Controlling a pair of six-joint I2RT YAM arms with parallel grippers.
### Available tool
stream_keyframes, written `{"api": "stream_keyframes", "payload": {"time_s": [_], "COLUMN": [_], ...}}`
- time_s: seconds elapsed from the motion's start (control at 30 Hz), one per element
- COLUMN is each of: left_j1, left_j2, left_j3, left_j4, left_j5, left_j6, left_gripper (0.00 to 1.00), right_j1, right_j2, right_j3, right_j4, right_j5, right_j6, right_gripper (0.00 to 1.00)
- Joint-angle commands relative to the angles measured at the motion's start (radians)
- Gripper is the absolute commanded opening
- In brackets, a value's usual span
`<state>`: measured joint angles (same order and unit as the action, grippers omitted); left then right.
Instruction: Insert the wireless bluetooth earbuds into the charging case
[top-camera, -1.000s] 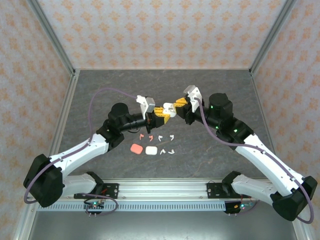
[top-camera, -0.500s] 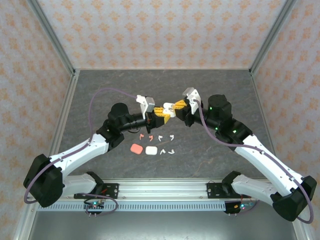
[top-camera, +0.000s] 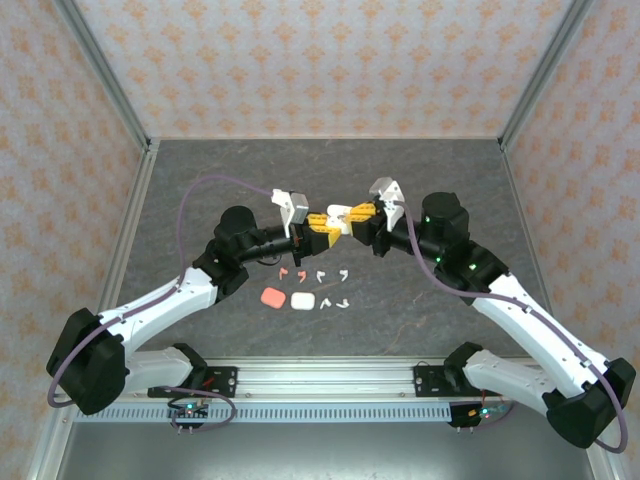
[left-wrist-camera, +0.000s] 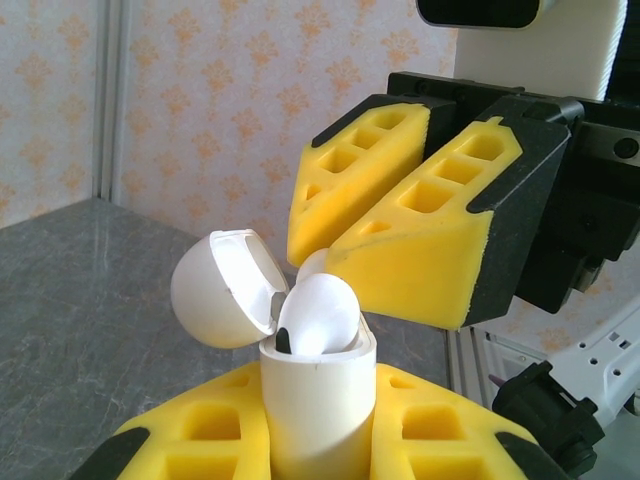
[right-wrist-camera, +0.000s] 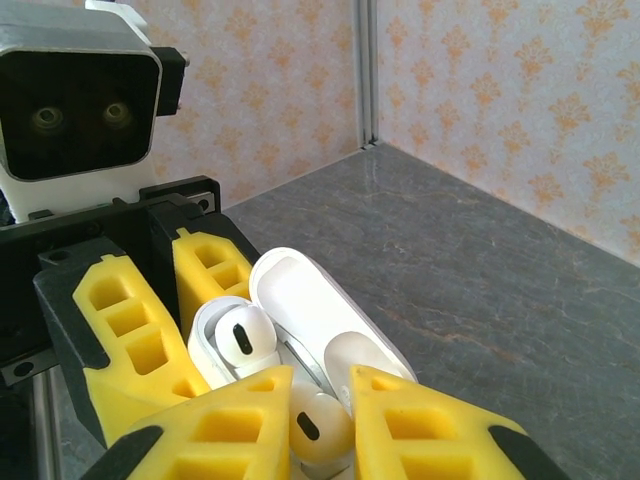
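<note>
Right pincer (top-camera: 352, 214) slightly rightward; grey tabletop (top-camera: 200, 170)

Above the middle of the grey stone-patterned table (top-camera: 200, 190), a white plastic charging case (top-camera: 341, 222) is sitting clamped in the left gripper (top-camera: 322, 227). The right gripper (top-camera: 358, 214) is meeting it from the right, pinching a white hook-shaped earbud (right-wrist-camera: 320, 425). Nearer the front edge, two coral-red earbuds (top-camera: 301, 271) are lying left of two white earbuds (top-camera: 321, 274). In front of these, a coral-red oval case (top-camera: 270, 297) is lying left of a white oval case (top-camera: 303, 299).

Loose earbuds (top-camera: 321, 274) and two cases (top-camera: 303, 299) clutter the table's (top-camera: 450, 180) middle.
</note>
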<state>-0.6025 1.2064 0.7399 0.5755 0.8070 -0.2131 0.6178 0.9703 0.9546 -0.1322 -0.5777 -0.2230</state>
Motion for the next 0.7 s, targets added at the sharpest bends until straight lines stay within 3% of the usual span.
{"api": "stream_keyframes", "payload": {"time_s": [0.0, 0.33, 0.67], "left_j1": [-0.006, -0.006, -0.006], "left_j2": [-0.026, -0.024, -0.016], "left_j3": [0.005, -0.003, -0.005], "left_j4": [0.076, 0.075, 0.056], "left_j5": [0.018, 0.020, 0.013], "left_j6": [-0.014, -0.004, 0.015], "left_gripper": [0.00, 0.00, 0.00], "right_j1": [-0.009, -0.037, -0.127], "right_j2": [-0.018, 0.002, -0.001], "right_j3": [-0.005, 0.059, 0.116], "right_j4": [0.039, 0.030, 0.009], "right_j5": [-0.062, -0.100, -0.148], "right_j6": [0.032, 0.091, 0.218], "right_gripper": [0.22, 0.42, 0.69]}}
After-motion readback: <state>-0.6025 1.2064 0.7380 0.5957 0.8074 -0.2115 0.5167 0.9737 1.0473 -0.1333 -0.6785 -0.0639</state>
